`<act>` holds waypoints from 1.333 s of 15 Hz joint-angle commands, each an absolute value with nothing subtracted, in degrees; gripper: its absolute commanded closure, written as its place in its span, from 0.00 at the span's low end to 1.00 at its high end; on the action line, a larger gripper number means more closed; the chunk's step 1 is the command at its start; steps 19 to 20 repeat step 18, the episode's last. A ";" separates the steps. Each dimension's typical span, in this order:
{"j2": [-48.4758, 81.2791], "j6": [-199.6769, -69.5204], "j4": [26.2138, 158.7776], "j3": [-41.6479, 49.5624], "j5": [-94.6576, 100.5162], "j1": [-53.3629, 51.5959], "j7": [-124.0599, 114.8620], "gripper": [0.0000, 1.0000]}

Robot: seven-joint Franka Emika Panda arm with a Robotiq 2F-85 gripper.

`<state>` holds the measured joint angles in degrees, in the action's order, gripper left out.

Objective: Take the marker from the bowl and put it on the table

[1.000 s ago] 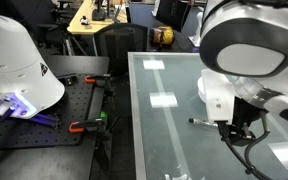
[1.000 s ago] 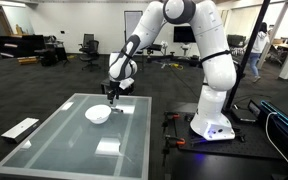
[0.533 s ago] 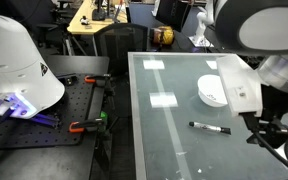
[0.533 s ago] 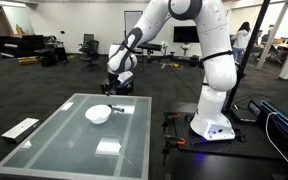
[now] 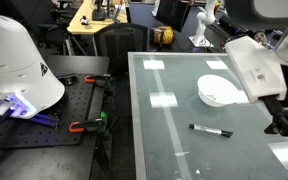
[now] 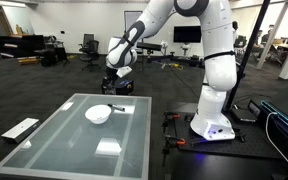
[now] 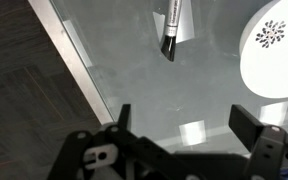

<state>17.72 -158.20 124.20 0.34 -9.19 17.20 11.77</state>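
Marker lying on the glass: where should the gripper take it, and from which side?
Mid-barrel, from straight above, jaws across its length. The marker lies flat on the table, thin and straight, clear of the bowl, so both long sides are free for the open gripper.

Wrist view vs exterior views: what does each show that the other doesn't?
Wrist only: the gripper up close, jaws apart and empty above the glass. Exterior only: the marker at full length, the whole bowl, the robot base. Both: the marker lying on the table, outside the bowl.
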 commanded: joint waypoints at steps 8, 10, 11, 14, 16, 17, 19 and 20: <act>10.45 -158.76 127.93 -5.61 -22.66 17.54 29.15 0.00; 9.71 -158.40 128.24 -6.12 -25.55 17.45 32.35 0.00; 9.38 -158.39 128.49 -7.27 -26.41 18.47 33.53 0.00; 11.27 -158.31 126.87 -6.34 -26.15 17.44 32.71 0.00; 10.93 -158.31 127.19 -6.49 -26.31 17.49 32.97 0.00; 10.90 -158.31 127.23 -6.50 -26.31 17.51 32.98 0.00; 10.90 -158.31 127.24 -6.50 -26.31 17.52 32.98 0.00; 10.90 -158.31 127.24 -6.50 -26.31 17.52 32.98 0.00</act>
